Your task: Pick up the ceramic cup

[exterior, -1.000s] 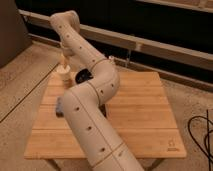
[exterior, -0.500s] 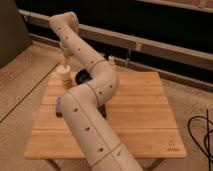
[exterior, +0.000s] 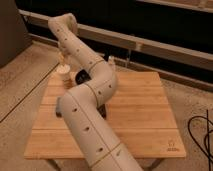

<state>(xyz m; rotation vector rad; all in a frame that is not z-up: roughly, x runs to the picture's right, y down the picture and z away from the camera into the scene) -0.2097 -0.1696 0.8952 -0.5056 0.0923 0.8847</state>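
Note:
The ceramic cup is a small cream-beige cylinder standing upright near the far left corner of the wooden table. My gripper hangs from the white arm, which arches up from the near edge and comes down at the far left. It is directly over the cup, well above its rim and not touching it. The arm's end hides part of the cup's top.
A dark round bowl sits just right of the cup, partly behind the arm. A slim pale bottle-like object stands at the table's far edge. A metal rail runs behind the table. Black cables lie on the floor at right.
The arm's end has come down a little over the cup. The cup, bowl and bottle have not moved.

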